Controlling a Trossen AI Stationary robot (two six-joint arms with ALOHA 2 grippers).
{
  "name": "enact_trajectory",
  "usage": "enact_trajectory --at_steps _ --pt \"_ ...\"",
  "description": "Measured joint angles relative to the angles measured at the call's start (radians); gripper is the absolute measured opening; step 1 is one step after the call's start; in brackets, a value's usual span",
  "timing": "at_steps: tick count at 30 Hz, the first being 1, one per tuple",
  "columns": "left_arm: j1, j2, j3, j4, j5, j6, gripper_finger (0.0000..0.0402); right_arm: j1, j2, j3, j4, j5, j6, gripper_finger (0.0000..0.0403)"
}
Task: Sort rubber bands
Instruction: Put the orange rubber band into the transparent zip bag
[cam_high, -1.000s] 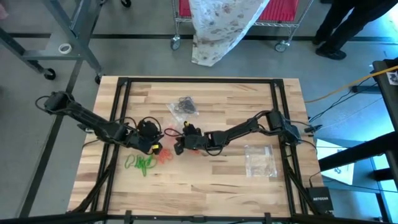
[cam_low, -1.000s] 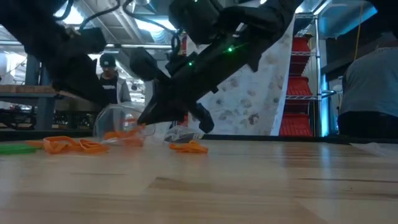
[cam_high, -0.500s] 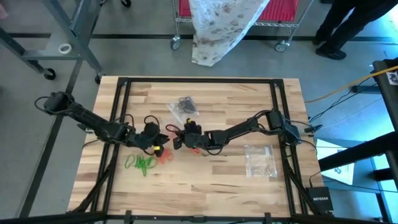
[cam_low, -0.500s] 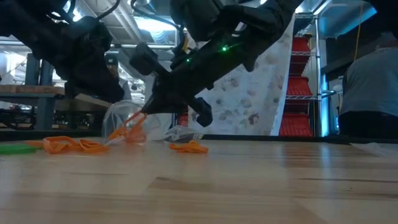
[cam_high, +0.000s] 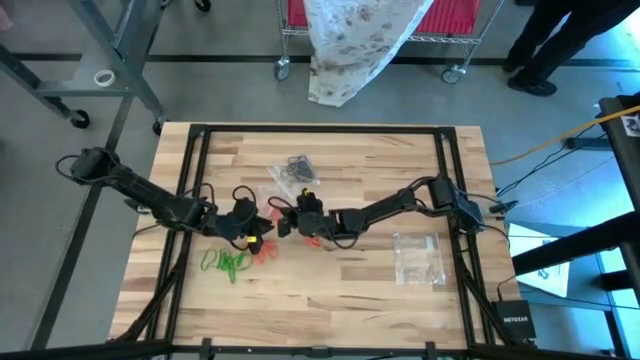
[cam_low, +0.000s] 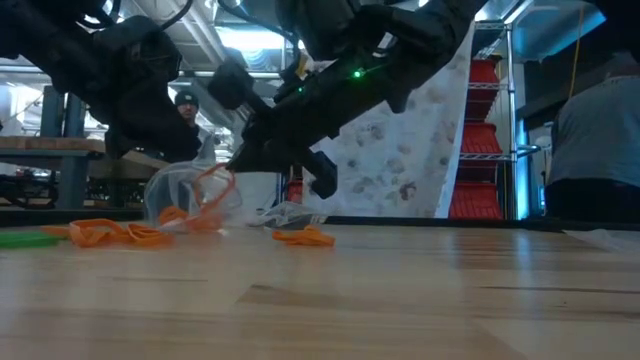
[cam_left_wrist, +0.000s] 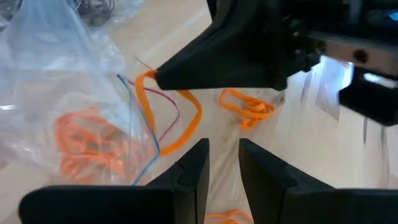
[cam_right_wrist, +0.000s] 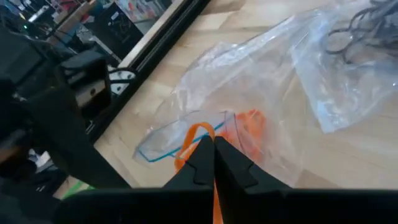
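Spanning the middle of the high view, a pale butcher-block table (cam_high: 330, 290) sat inside a black metal frame on a grey floor. Beyond its far edge stood a wheeled wire rack with red contents (cam_high: 400, 20), draped with a patterned cloth (cam_high: 350, 45); a person in dark clothing (cam_high: 560, 40) stood at the far right corner. In the low view another person in a cap (cam_low: 186, 105) showed behind the table.

Three clear plastic bags lay on the wood. One toward the far side held black rubber bands (cam_high: 297, 170). One near the right edge, a clear bag (cam_high: 418, 258), lay flat, and I cannot tell what it held. The third, a zip bag (cam_right_wrist: 217, 118) at the centre, held a bunch of orange-red bands (cam_left_wrist: 84, 143) and was lifted at its mouth, its opening facing the right gripper.

The left gripper (cam_high: 255, 222) hovered at that bag, its fingers (cam_left_wrist: 189, 171) only slightly apart in its wrist view; whether they pinched the plastic could not be made out. The right gripper (cam_high: 290, 222) faced it closely, jaws pressed together on a single orange-red band (cam_left_wrist: 177, 121) that dangled at the bag's mouth.

Loose on the table, a green pile (cam_high: 226, 263) lay on the near-left side, with a few orange-red loops (cam_high: 264, 248) just beside it and more orange-red loops (cam_low: 305, 237) near the right gripper.
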Motion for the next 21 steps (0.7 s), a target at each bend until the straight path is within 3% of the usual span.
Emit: enact_trajectory --at_steps 5,15,21 --pt "0.000 0.000 0.000 -0.001 0.000 0.023 0.0079 -0.001 0.000 0.000 -0.006 -0.020 0.000 0.0033" --pt "-0.003 -0.006 0.000 -0.002 0.000 0.038 0.0079 -0.008 0.000 0.000 -0.004 -0.020 -0.104 0.0191" --pt "-0.040 -0.047 0.053 -0.051 0.015 0.104 0.0077 -0.007 -0.014 0.000 -0.012 -0.063 -0.165 0.0219"
